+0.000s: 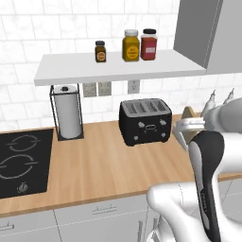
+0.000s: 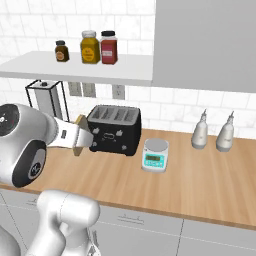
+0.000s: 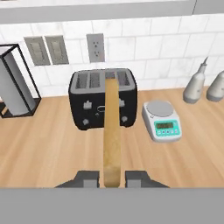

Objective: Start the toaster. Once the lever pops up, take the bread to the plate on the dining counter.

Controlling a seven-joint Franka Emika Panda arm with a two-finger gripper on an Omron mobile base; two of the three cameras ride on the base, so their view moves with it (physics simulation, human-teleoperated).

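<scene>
The gripper (image 3: 112, 178) is clamped on the bread (image 3: 112, 131), its two fingertips (image 3: 87, 178) pressing the flat faces at one end of the slice. In the hand view the slice shows edge-on, a thin tan strip running straight away from the fingers, which suits a thin thing pinched by its faces. In the right base view the bread (image 2: 81, 134) sticks out ahead of the hand, in the air above the worktop (image 2: 200, 180), just left of the toaster (image 2: 115, 129) and clear of its slots. The toaster sits well back on the wood. Right of it lies a small scale (image 2: 155, 155), then two pale bottles (image 2: 212, 131) near the wall. Left of it stands a paper towel holder (image 1: 67, 111), with a black hob (image 1: 21, 160) beyond. Three jars (image 1: 127, 46) rest on the shelf above. Judging by this, the slice is already out, and carrying it to the plate is what remains.
</scene>
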